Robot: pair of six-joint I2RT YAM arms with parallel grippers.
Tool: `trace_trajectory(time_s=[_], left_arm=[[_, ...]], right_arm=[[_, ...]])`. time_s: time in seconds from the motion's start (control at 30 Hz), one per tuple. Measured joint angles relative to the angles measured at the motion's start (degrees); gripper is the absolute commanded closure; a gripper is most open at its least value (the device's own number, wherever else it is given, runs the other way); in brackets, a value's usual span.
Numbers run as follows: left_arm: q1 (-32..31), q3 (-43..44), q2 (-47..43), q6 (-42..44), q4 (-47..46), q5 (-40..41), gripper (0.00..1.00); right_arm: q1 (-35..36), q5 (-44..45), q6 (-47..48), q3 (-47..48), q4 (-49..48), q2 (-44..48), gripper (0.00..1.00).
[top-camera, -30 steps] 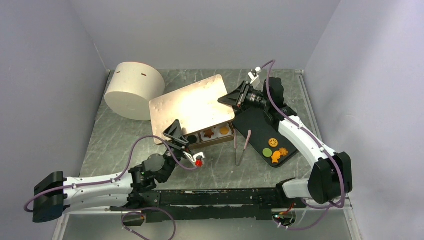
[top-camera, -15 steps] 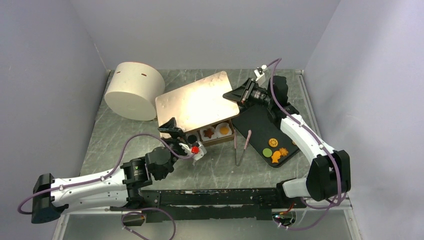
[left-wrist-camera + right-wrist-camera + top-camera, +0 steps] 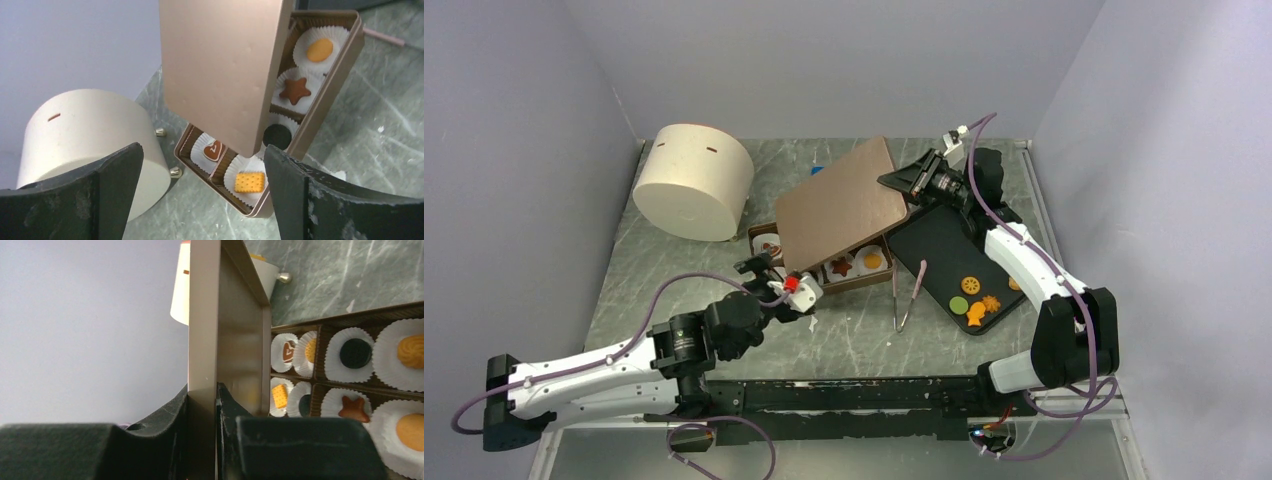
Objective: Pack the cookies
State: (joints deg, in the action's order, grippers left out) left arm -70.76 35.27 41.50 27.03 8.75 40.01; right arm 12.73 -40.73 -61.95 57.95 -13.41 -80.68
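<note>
A rose-gold box (image 3: 860, 281) holds cookies in white paper cups: heart (image 3: 768, 243), star (image 3: 842, 266), orange round (image 3: 873, 260). My right gripper (image 3: 904, 180) is shut on the edge of the box's lid (image 3: 839, 205) and holds it tilted above the box. The right wrist view shows both fingers clamped on the lid (image 3: 202, 330). My left gripper (image 3: 779, 280) is open and empty at the box's near left corner. The left wrist view shows the heart (image 3: 214, 149), square (image 3: 249, 182), black round (image 3: 277, 135) and star (image 3: 295, 89). More cookies lie on a black tray (image 3: 934, 250), including an orange round (image 3: 971, 285) and a fish (image 3: 975, 317).
A large white cylinder (image 3: 692, 180) stands at the back left, close to the box. Pink tongs (image 3: 906, 300) lie on the table between the box and the black tray. Grey walls close in on three sides.
The lid has swung right and tilted steeper, uncovering the box's left end with the heart cookie. My left arm has barely shifted, its gripper staying by the box's near left corner.
</note>
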Motion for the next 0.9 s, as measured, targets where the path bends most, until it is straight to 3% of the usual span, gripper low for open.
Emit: trace_trajectory(time_s=[0.27,0.57,0.9], left_arm=[[2.36,0.17,-3.45,-12.72,-4.26,5.29,0.03],[16.17,2.73,2.10,-36.04,-3.26,2.93,0.03],[29.55,2.73,5.55,-52.22,3.43,-1.77,0.03]], right_arm=[[1.07,-0.26,-3.76,-0.09,-4.61,0.00,1.00],[5.44,-0.04,-6.84,-0.94,-10.27,-1.97,1.00],[9.40,1.36,-9.99,-4.59,-15.28,-5.97,1.00]])
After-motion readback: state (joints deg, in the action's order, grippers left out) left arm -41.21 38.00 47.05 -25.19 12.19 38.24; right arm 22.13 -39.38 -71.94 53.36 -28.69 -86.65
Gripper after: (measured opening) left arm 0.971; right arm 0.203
